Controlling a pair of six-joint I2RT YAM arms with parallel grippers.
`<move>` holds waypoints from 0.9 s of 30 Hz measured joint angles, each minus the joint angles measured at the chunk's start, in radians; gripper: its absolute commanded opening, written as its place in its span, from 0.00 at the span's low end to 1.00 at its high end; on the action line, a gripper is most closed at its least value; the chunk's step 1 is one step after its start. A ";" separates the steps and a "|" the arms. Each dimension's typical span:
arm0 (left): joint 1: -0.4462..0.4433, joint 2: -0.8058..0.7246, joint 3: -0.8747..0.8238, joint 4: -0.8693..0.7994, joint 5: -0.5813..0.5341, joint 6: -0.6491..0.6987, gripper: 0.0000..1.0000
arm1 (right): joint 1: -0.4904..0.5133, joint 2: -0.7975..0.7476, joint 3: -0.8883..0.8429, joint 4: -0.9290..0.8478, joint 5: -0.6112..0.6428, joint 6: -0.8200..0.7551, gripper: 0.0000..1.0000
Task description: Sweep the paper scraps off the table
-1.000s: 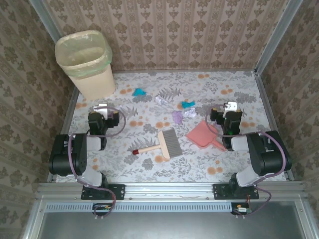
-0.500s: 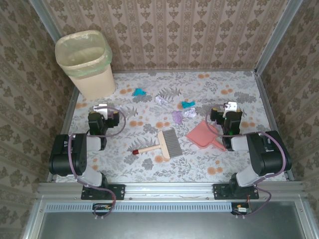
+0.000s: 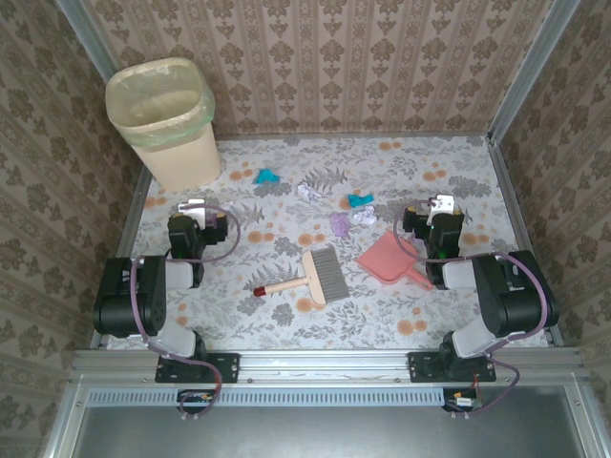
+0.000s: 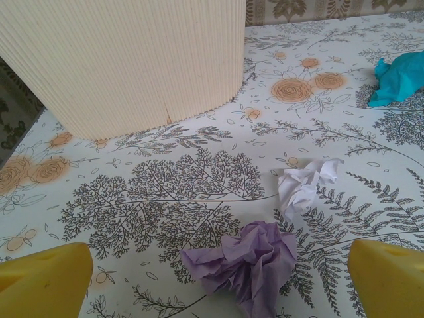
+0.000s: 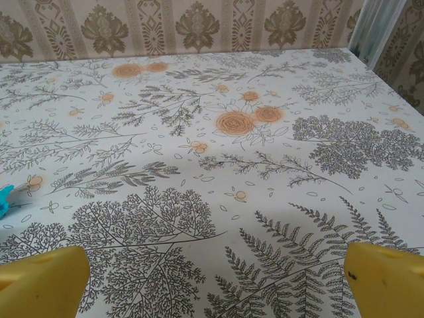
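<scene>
Five crumpled paper scraps [image 3: 339, 224] lie in a loose cluster at the upper middle of the top view, teal, lilac and white, on the table [image 3: 458, 181]; its white cloth is printed with grey leaves and orange flowers; aluminium rails [image 3: 325, 364] edge it, and brown damask walls [image 3: 334, 57] close it in on three sides. A cream bin [image 3: 162, 114] with a pale green liner stands in the upper left corner of the cloth; a wooden brush [image 3: 310, 277] lies at centre, and a pink dustpan [image 3: 387, 258] lies just right of it, the two apart.

The left gripper [image 3: 195, 206] sits at the left of the cloth, below the bin; in the left wrist view its yellow fingers [image 4: 46, 278] stand wide apart in the lower corners, gripping nothing; a lilac scrap [image 4: 245, 265] lies on the cloth between them, a white one [image 4: 305, 189] just beyond it, a teal one [image 4: 401, 76] at the upper right edge, and the bin's ribbed wall takes the upper left.

The right gripper [image 3: 441, 205] sits at the right of the cloth, above the dustpan; its fingers [image 5: 387, 278] are likewise spread wide and empty over bare printed cloth; a sliver of teal [image 5: 4, 199] shows at the left edge of that view.
</scene>
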 measured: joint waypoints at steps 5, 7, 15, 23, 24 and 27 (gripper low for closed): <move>0.000 0.000 0.000 0.000 0.000 0.000 1.00 | 0.000 0.000 0.000 0.000 0.000 0.000 1.00; 0.000 0.000 0.000 0.000 0.000 0.000 1.00 | 0.000 0.000 0.000 0.000 0.000 0.000 1.00; -0.022 -0.081 -0.004 -0.047 0.011 0.019 1.00 | 0.000 -0.057 0.011 -0.100 -0.009 -0.005 1.00; -0.219 -0.445 0.006 -0.249 -0.065 0.090 1.00 | 0.034 -0.375 0.014 -0.263 -0.040 0.014 1.00; -0.254 -0.475 0.010 -0.261 -0.065 0.100 1.00 | 0.035 -0.408 0.014 -0.281 -0.042 0.033 1.00; -0.356 -0.539 0.031 -0.292 -0.037 0.088 1.00 | 0.036 -0.497 0.027 -0.391 -0.029 0.145 1.00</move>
